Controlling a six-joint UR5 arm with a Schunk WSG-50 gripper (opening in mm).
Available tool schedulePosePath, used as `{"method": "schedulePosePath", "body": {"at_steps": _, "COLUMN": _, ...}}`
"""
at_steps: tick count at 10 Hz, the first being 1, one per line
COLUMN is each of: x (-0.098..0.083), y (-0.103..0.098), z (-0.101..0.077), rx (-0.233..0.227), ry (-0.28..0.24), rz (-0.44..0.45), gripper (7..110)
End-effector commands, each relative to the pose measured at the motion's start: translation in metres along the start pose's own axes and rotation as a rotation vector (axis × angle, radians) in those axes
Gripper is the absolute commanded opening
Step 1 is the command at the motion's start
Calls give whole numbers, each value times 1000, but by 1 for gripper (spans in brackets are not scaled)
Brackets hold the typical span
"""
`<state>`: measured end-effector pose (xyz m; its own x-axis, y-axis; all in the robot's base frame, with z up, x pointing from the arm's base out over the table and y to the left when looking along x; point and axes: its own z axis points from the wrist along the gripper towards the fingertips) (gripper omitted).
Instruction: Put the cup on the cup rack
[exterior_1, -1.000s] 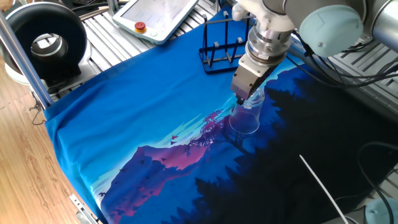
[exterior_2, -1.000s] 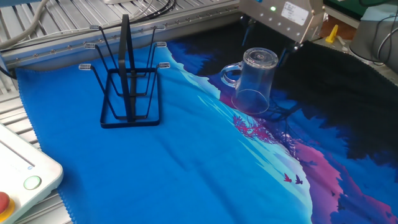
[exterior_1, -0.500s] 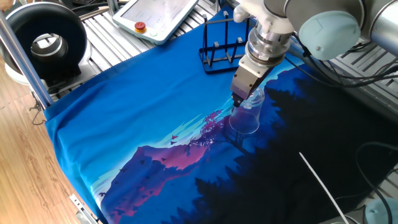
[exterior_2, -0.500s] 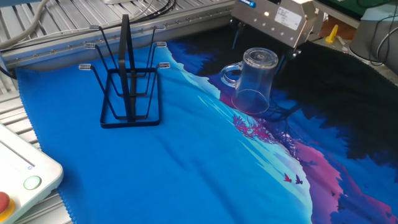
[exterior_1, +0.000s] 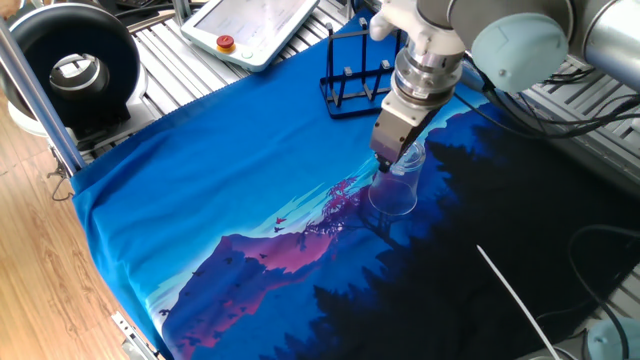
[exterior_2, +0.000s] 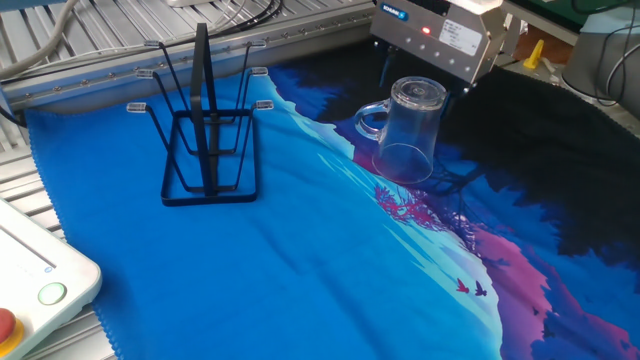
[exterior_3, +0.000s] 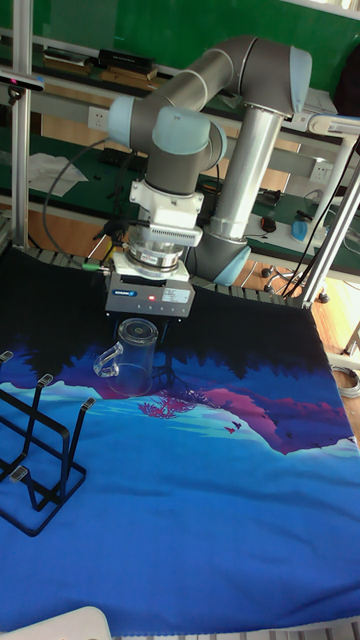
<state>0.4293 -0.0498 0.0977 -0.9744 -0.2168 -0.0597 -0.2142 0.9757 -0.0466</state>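
The cup (exterior_2: 408, 130) is a clear glass mug standing upside down on the blue printed cloth, with its handle (exterior_2: 368, 118) pointing toward the cup rack. It also shows in one fixed view (exterior_1: 396, 188) and in the tall view (exterior_3: 133, 362). My gripper (exterior_2: 425, 82) hangs directly over its upturned base, open, with one dark finger on each side of the cup's top; contact is not visible. It also shows in one fixed view (exterior_1: 391, 160) and the tall view (exterior_3: 139, 328). The cup rack (exterior_2: 205, 140), black wire with upright pegs, stands bare to the cup's left (exterior_1: 355, 80) (exterior_3: 35, 440).
A white pendant with a red button (exterior_1: 252, 25) lies beyond the rack on the slatted metal surface, its corner near the front of the other view (exterior_2: 30, 285). A black round fan-like unit (exterior_1: 72, 65) sits at the far left. A thin white rod (exterior_1: 512, 295) crosses the cloth's dark part.
The gripper has sunk slightly toward the cup and shifted a little toward the rack. Its status light went from green to red. The cup and rack have not moved.
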Motion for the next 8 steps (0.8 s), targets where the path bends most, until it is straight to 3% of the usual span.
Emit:
{"method": "schedulePosePath", "body": {"at_steps": 1, "x": 6, "y": 10, "z": 0, "rx": -42, "ry": 33, "rz": -13, "gripper": 88}}
{"method": "schedulePosePath", "body": {"at_steps": 3, "x": 11, "y": 11, "z": 0, "rx": -45, "ry": 53, "rz": -27, "gripper": 88}}
{"method": "schedulePosePath", "body": {"at_steps": 8, "x": 5, "y": 8, "z": 3, "rx": -36, "ry": 41, "rz": -20, "gripper": 88}}
